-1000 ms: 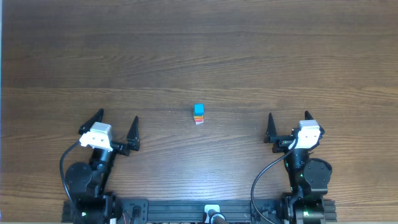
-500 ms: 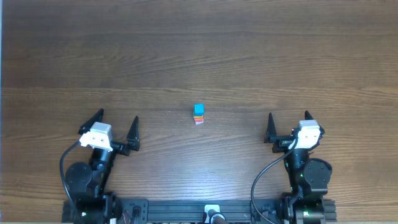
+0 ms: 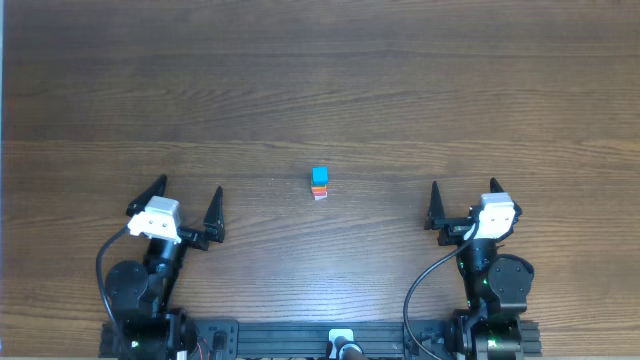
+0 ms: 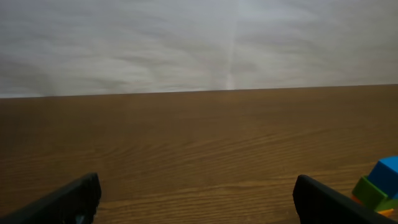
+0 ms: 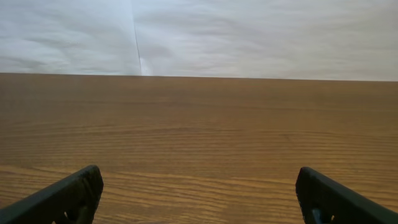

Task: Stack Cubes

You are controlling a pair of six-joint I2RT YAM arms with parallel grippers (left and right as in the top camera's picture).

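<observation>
Nothing moved — cube stack [image 3: 319,183] stands on table [image 3: 320,80].

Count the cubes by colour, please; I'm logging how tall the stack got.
Blue cube: 1
Green cube: 1
Orange cube: 1
Red cube: 1
Pale layer at the stack's base, perhaps a cube: 1
Total: 5, if the pale one counts.

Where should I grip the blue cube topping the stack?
Take the small blue cube by two opposite side faces, coming straight down from above: it sits topmost on a narrow cube stack, so a sideways approach would likely topple it.
</observation>
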